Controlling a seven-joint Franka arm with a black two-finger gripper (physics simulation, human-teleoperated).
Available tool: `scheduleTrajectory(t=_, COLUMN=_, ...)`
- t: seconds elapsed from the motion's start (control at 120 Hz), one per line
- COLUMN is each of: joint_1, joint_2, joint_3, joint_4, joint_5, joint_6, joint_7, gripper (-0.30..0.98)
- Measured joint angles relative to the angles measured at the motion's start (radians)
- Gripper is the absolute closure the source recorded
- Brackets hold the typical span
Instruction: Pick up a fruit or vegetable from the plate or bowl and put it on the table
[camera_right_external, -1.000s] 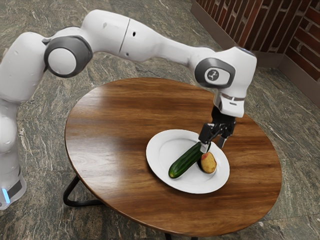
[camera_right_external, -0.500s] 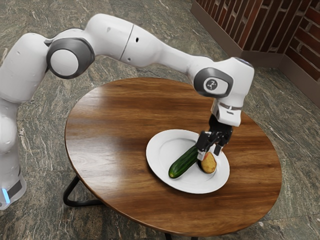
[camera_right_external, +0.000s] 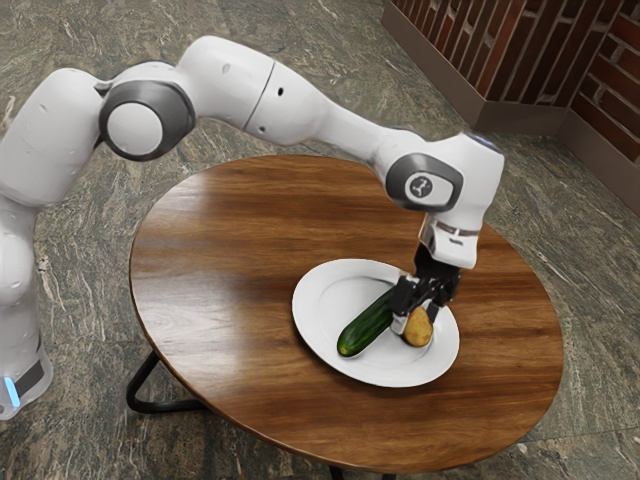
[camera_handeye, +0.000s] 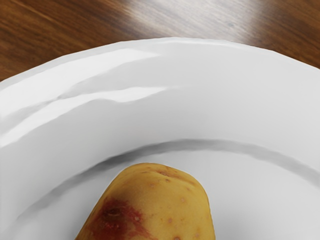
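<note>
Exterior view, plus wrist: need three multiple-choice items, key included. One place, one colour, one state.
1. Where is the potato?
A) On bare table
B) On the plate, beside the cucumber
C) Under the plate

2. What colour is the plate?
A) Blue
B) Black
C) White

3. How does the gripper stand?
A) Lowered at the potato
B) Raised well clear of the plate
C) Resting on bare table

Key:
1: B, the exterior view shows both vegetables within the rim.
2: C, both views show white.
3: A, the exterior view shows its fingers reaching down to the potato's sides.
</note>
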Motion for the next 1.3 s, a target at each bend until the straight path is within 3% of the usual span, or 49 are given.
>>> scheduleTrajectory(t=0.367, joint_1=0.000, joint_2=0.009, joint_3=0.001, joint_4=-0.001, joint_5=0.002, joint_6=0.014, joint_7=0.006, gripper=0.41)
scheduleTrajectory(t=0.558, joint_1=0.000, joint_2=0.008, joint_3=0.001, joint_4=0.000, joint_5=0.005, joint_6=0.019, joint_7=0.004, gripper=0.47)
scheduleTrajectory(t=0.917, joint_1=0.005, joint_2=-0.074, joint_3=0.006, joint_4=0.019, joint_5=0.006, joint_6=0.013, joint_7=-0.017, gripper=0.47)
scheduleTrajectory(t=1.017, joint_1=0.009, joint_2=-0.116, joint_3=0.062, joint_4=0.034, joint_5=0.005, joint_6=0.012, joint_7=-0.035, gripper=0.47)
scheduleTrajectory(t=1.3, joint_1=0.011, joint_2=-0.160, joint_3=0.337, joint_4=0.049, joint_5=0.002, joint_6=0.008, joint_7=-0.130, gripper=0.47)
